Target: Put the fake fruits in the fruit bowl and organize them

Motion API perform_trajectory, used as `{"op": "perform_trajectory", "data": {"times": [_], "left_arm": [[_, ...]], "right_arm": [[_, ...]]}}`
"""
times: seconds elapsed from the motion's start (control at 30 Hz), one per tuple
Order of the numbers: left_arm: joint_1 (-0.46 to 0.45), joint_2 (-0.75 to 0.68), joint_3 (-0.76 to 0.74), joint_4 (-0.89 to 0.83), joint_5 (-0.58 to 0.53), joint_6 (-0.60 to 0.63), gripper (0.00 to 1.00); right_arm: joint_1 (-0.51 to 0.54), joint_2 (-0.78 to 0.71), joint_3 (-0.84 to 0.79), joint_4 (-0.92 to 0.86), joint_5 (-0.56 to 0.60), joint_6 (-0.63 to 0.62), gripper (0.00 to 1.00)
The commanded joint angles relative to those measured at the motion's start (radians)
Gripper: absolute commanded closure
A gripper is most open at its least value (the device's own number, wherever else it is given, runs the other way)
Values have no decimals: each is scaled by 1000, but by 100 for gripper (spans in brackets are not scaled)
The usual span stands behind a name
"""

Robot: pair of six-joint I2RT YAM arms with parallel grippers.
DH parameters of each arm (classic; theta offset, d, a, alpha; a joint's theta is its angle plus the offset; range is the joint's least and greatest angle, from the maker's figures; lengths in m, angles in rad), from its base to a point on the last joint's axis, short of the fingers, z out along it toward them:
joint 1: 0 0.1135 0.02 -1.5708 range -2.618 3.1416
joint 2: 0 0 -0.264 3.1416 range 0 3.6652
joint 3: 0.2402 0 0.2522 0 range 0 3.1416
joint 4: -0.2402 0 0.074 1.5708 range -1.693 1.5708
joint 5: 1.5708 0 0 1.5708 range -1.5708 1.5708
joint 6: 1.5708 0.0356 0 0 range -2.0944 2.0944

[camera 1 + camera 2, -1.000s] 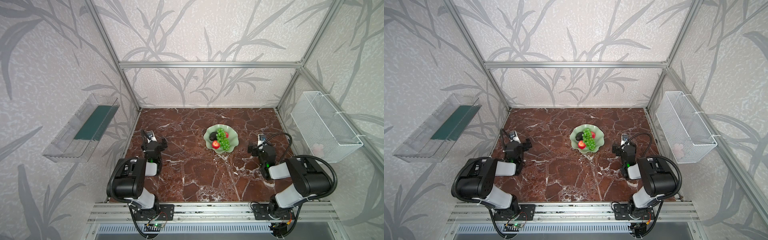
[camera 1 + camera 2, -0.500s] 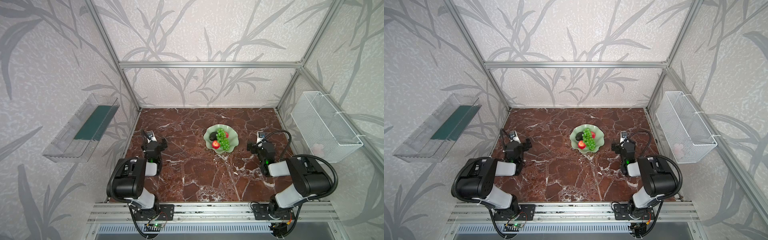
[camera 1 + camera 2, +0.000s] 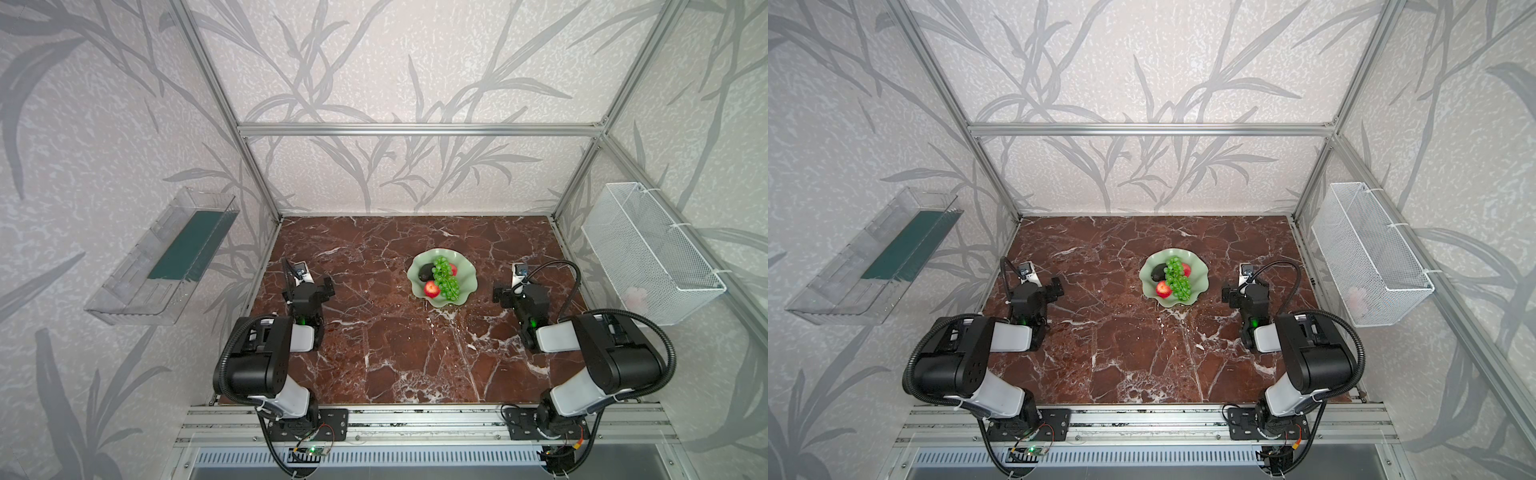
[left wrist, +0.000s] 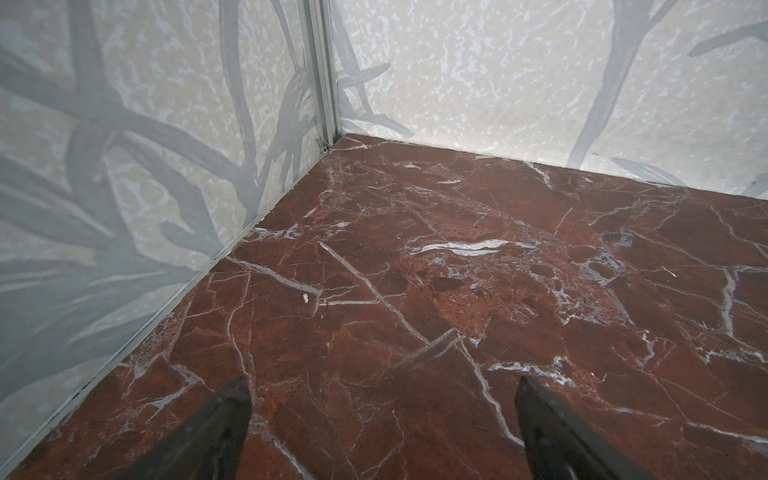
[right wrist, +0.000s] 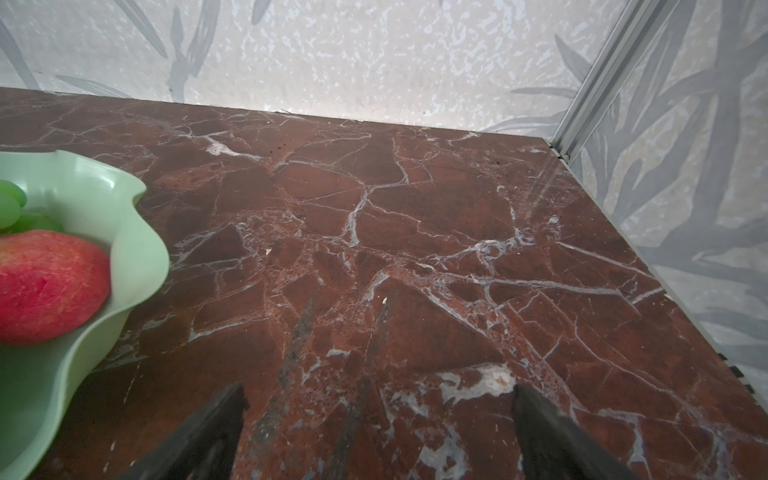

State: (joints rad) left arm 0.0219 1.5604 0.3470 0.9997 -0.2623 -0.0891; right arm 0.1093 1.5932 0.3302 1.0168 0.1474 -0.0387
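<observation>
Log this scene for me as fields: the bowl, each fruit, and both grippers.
fruit bowl: on the marble table, right of centre
grapes: in the bowl, across its middle
avocado: in the bowl, left of the grapes
near red fruit: in the bowl, left of the grapes' near end
far red fruit: in the bowl, right of the grapes, partly hidden by them
left gripper: jaws open, empty, apart from the bowl
right gripper: jaws open, empty, beside the bowl, not touching

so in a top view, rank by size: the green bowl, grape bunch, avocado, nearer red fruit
pale green wavy-rimmed bowl
bright green grape bunch
dark avocado and nearer red-yellow round fruit: look alike, not ranked
</observation>
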Motion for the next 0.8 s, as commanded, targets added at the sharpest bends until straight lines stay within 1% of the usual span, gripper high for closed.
{"op": "perform_trajectory", "data": {"times": [0.0, 0.77], "left_arm": [[1, 7, -3, 14, 1, 17, 1], [-3, 9, 9, -5, 9, 26, 1]], "right_arm": [[-2, -9, 24, 0, -7, -10, 1], [0, -9, 32, -14, -23, -18, 1]]}}
